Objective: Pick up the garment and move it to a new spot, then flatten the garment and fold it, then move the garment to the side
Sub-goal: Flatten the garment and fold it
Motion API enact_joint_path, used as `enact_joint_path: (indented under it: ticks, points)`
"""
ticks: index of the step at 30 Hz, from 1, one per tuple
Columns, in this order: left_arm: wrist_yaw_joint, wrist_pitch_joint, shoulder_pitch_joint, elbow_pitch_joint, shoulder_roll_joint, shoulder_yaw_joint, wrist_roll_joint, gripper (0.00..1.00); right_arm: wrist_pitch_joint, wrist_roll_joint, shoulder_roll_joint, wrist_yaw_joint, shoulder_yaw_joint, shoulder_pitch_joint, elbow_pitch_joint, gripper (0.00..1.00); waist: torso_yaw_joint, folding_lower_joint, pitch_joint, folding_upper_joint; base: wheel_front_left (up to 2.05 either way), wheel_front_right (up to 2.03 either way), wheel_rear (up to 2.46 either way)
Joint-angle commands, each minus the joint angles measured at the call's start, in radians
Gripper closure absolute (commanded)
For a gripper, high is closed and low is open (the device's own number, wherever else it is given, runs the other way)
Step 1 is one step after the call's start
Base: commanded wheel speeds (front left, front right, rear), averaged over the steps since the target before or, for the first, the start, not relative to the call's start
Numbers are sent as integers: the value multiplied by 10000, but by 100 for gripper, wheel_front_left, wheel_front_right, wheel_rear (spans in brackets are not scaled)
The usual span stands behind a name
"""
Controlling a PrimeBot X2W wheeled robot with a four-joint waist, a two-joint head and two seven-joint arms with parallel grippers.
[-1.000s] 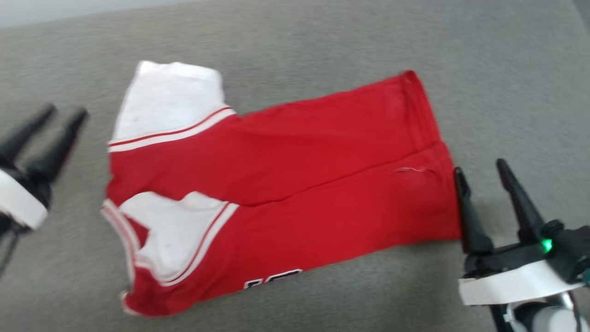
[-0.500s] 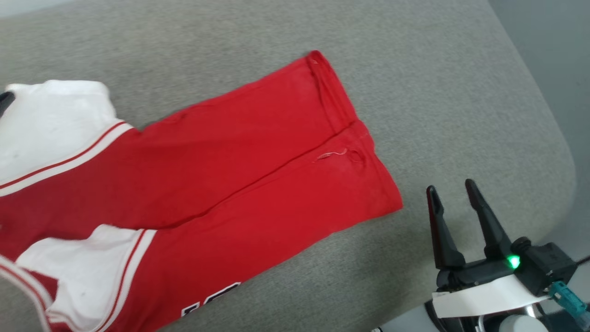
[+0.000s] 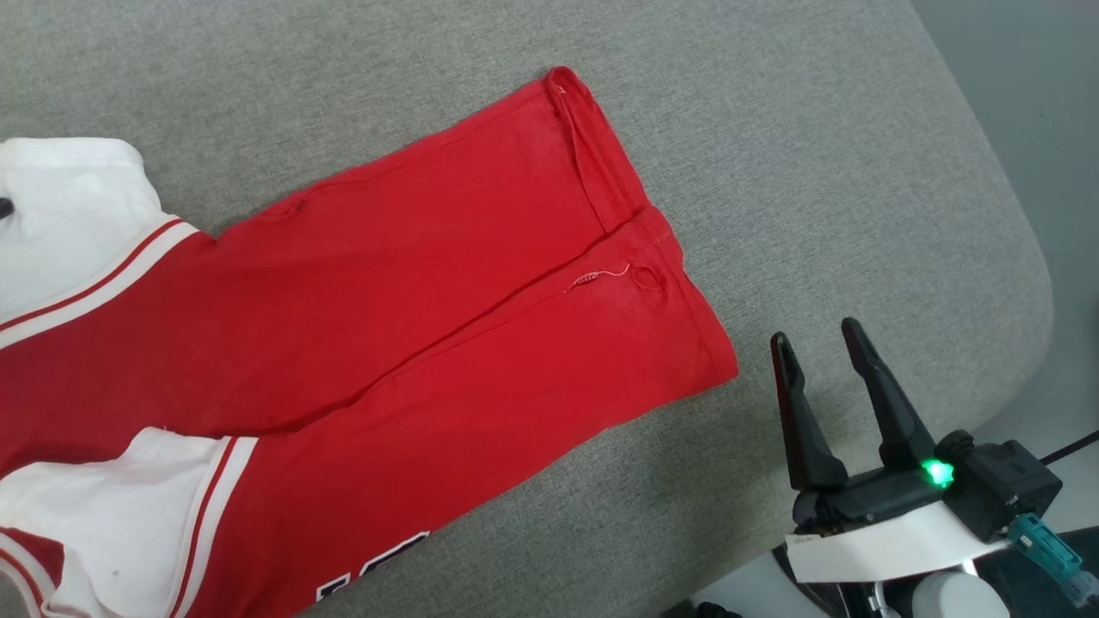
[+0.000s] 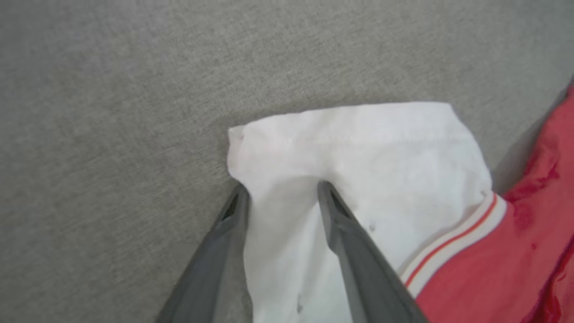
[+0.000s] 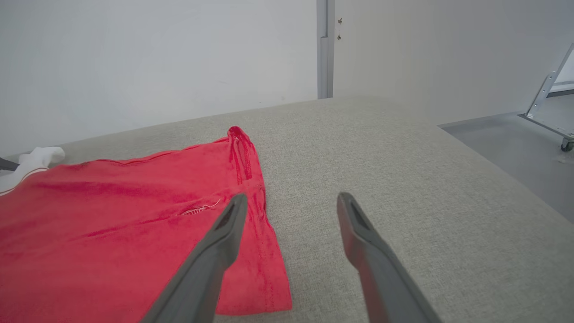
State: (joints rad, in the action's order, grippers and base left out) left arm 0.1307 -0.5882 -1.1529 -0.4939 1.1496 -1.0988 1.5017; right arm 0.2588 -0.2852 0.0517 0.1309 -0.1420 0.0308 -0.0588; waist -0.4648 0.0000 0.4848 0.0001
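Left wrist view: the left gripper point(image 4: 281, 186) stands with its two dark fingers apart at the corner of a white sleeve point(image 4: 358, 148). One finger rests on the sleeve, the other lies at its edge against the grey cloth, and a band of white fabric runs between them, not pinched. Beyond the sleeve, a white-and-red striped trim band point(image 4: 453, 233) gives way to the red body of the garment point(image 4: 502, 269).

In the head view the right gripper point(image 3: 815, 332) is spread wide and empty. It is near the hem corner of the shirt and clear of it, close to the front right edge of the grey upholstered surface point(image 3: 859, 129).

The shirt lies flat across the middle and left of that surface, its hem end angled toward the rounded right corner and its sleeves toward the left. One red panel laps over another along a long diagonal line, and a loose pale thread point(image 3: 601, 276) curls near the hem. A second white sleeve point(image 3: 112, 506) with striped trim lies at the front left, beside white-outlined dark lettering point(image 3: 371, 568) at the shirt's near edge.

The right wrist view takes in a plain white wall point(image 5: 157, 58) behind the surface, a grey vertical strip point(image 5: 325, 49), and a grey floor point(image 5: 515, 148) on the right with a metal frame on a caster point(image 5: 549, 89).
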Motion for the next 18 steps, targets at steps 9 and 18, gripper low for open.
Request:
enact_joint_path:
  ticks: [9,18]
  points:
    - [-5,418,-57,185,-291,-109,-75,100,-757,709,122,-3,-389,1306,-264,0,162,0,29,-1,0,0,0]
    - [-5,1015,-534,593,-773,-102,-379,100,-4420,25,1427,-3,-1134,5160,886,0,881,0,321,-1,0,0,0]
